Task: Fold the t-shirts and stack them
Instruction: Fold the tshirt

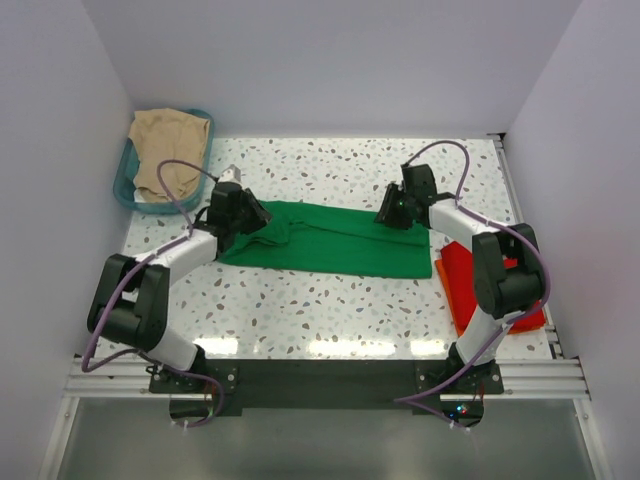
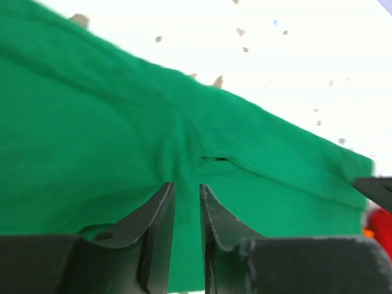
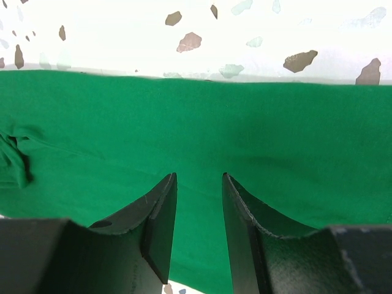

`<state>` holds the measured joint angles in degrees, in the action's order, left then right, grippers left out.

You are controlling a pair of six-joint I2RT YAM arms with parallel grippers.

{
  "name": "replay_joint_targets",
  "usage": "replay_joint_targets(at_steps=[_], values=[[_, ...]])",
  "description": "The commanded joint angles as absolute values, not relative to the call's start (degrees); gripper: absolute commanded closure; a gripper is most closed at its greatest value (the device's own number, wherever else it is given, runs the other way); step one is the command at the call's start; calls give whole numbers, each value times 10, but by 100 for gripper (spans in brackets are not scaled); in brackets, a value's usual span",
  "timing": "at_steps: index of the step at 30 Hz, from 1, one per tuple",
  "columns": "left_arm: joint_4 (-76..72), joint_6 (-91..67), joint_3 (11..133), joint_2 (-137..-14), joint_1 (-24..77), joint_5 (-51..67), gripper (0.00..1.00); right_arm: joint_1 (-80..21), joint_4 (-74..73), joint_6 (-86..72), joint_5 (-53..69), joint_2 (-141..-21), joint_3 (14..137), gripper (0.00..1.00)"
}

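Flanking green t-shirt (image 1: 340,240): teal basket (image 1: 124,186) holding beige cloth (image 1: 170,140); red-orange t-shirt (image 1: 463,285).

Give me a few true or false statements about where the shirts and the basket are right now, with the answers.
1. The green shirt lies on the table as a long strip. True.
2. The red-orange shirt is in the basket. False: it lies on the table's right side, and the basket holds a beige cloth.
3. The basket sits at the far left corner of the table. True.
4. The green shirt is stacked on the red-orange shirt. False: the green one lies beside it, not on it.
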<state>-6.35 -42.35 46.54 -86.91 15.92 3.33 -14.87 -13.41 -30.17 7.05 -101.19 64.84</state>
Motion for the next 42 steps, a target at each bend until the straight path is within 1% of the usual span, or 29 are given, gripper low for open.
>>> replay_joint_targets(at_steps=[1, 6, 10, 16, 17, 20, 24, 26, 30, 35, 39, 41, 42], values=[[-23, -436, 469, -910, 152, -22, 75, -148, -144, -287, 64, -1012, 671, 61], [-54, -438, 420, -916, 153, -3, 85, -147, -153, -280, 48, -1011, 672, 61], [-77, -445, 377, -904, 154, 11, 89, -147, -166, -272, 33, -1016, 686, 61], [-79, -446, 359, -869, 153, 31, 91, -147, -183, -261, 17, -1021, 706, 61], [-76, -446, 364, -863, 153, 33, 91, -147, -190, -258, 13, -1022, 708, 61], [-65, -445, 386, -842, 153, 41, 85, -147, -206, -249, -12, -1023, 715, 60], [-35, -463, 423, -845, 153, 21, 74, -147, -225, -243, -64, -1034, 728, 60], [-19, -475, 437, -862, 153, 3, 73, -148, -238, -240, -79, -1052, 737, 60], [-9, -500, 466, -919, 150, -26, 69, -147, -260, -244, -103, -1089, 750, 60], [26, -492, 533, -995, 149, -36, 69, -147, -275, -258, -127, -1111, 741, 60], [52, -485, 586, -1058, 149, -47, 69, -148, -264, -275, -107, -1079, 674, 60], [54, -475, 614, -1089, 149, -51, 69, -149, -241, -294, -61, -1057, 639, 60], [67, -471, 629, -1100, 148, -55, 69, -148, -231, -301, -42, -1032, 601, 60]])
